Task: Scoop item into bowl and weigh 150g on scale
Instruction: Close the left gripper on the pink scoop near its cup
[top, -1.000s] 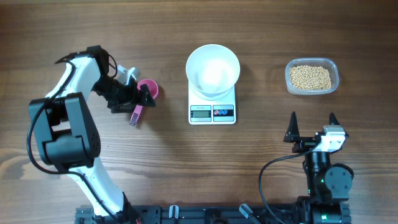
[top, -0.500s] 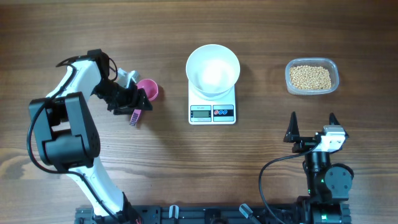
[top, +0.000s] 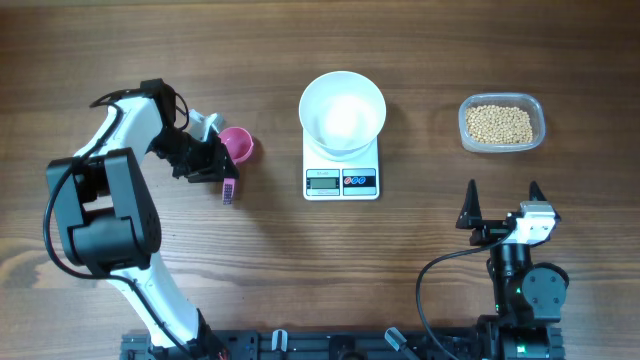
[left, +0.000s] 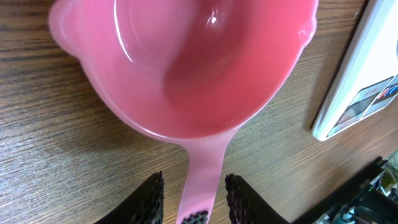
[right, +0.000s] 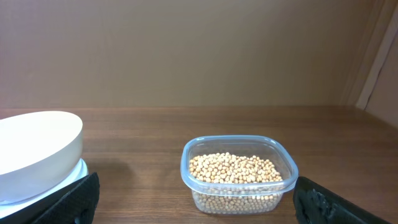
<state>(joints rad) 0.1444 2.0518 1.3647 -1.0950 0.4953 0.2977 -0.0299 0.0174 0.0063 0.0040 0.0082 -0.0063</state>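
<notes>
Beans (top: 499, 124) fill most of the clear tub (top: 541, 122), at the far right of the worktop (top: 400, 260), well apart from the scale (top: 342, 182). The tub's long axis runs left-right. The white bowl (top: 312, 100) sits on the scale and looks empty. The scale's display faces the near edge. The pink scoop (top: 238, 144) is left of the scale, cup up and empty, with its handle (top: 228, 190) pointing toward the near edge. Left gripper (left: 196, 200): jaws straddle the handle, partly apart, wood showing on both sides, no grip. Right gripper (top: 502, 190): jaws spread wide, holding nothing, raised at the near edge, facing the tub.
</notes>
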